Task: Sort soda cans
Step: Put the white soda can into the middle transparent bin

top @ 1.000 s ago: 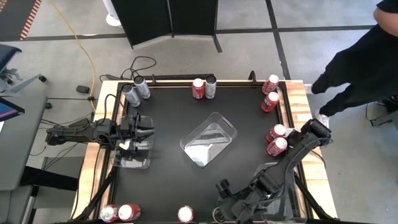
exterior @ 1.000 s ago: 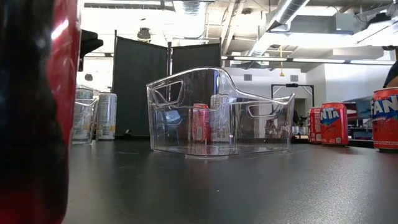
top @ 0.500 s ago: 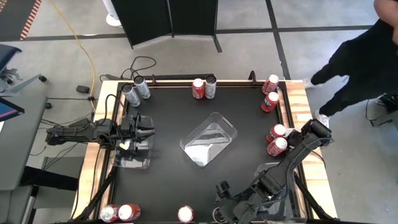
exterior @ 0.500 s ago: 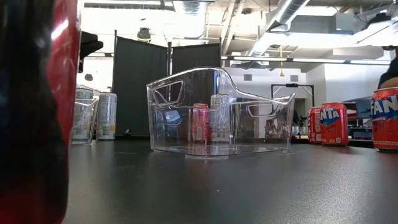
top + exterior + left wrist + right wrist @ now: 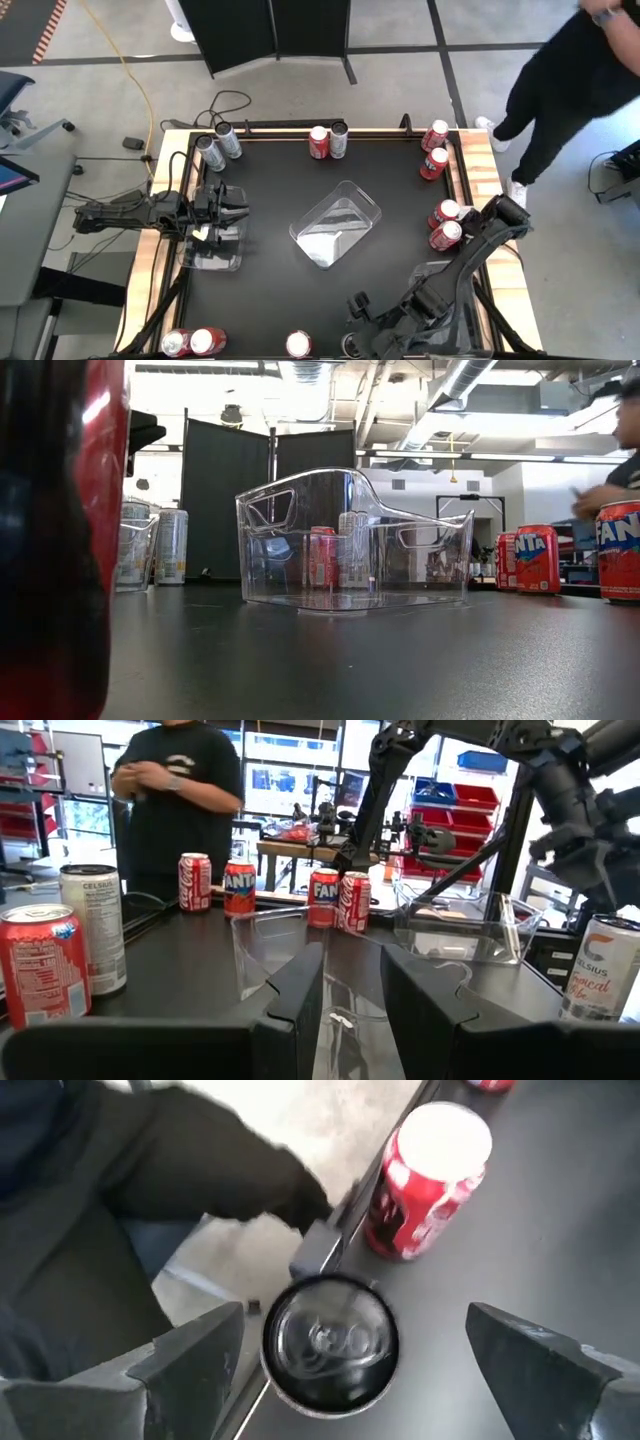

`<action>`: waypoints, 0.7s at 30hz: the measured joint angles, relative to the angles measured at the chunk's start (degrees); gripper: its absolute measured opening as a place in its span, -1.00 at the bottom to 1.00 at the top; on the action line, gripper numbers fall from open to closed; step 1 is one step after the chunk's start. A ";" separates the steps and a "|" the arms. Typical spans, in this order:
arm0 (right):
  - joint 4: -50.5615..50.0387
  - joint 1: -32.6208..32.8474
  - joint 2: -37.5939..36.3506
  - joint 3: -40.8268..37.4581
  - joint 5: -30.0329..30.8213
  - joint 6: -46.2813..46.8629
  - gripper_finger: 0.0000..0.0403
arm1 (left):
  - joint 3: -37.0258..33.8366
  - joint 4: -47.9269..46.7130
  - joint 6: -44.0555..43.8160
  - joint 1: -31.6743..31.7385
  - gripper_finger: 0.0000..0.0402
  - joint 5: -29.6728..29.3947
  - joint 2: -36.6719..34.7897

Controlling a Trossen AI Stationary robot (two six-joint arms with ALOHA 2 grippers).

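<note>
Right claw (image 5: 345, 1355) sits low at the near edge of the table (image 5: 270, 210), right of centre. Its fingers (image 5: 190, 1360) are spread wide to either side of a dark-topped can (image 5: 330, 1342) standing upright at that edge; neither finger touches it and nothing is held. A red can (image 5: 425, 1180) with a silver top stands just beside that can, along the same edge.

Left claw (image 5: 228, 206) hangs over a clear tray (image 5: 212, 250) by the table's left edge. Its fingers (image 5: 290, 1005) are narrowly parted, a slim gap between them, with nothing gripped.

A second clear tray (image 5: 335, 225) lies at the table's centre, set at an angle, with no cans in it.

Cans elsewhere, all upright:
- far left corner: two silver-grey cans (image 5: 220, 145), close together
- far edge, middle: a red and silver-grey pair (image 5: 328, 141), touching or nearly so
- far right corner: two red cans (image 5: 434, 150)
- right edge, midway: another two red cans (image 5: 445, 224), just beside the right arm (image 5: 470, 255)
- near left corner: a pair of red cans (image 5: 192, 342)

In the low view one red can fills the left of the frame, very close to the lens; its label cannot be read.

A person (image 5: 570, 85) in dark clothes stands on the floor beyond the far right corner.
</note>
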 joint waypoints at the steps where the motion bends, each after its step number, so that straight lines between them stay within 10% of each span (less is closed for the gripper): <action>1: 0.00 0.03 0.12 -0.02 0.00 -0.07 0.99 | 0.00 0.01 -0.03 0.00 -0.50 -0.01 -0.01; 21: 2.15 -0.10 0.02 -1.55 -0.66 2.42 0.99 | -0.02 0.00 -0.09 0.00 -0.50 -0.01 -0.01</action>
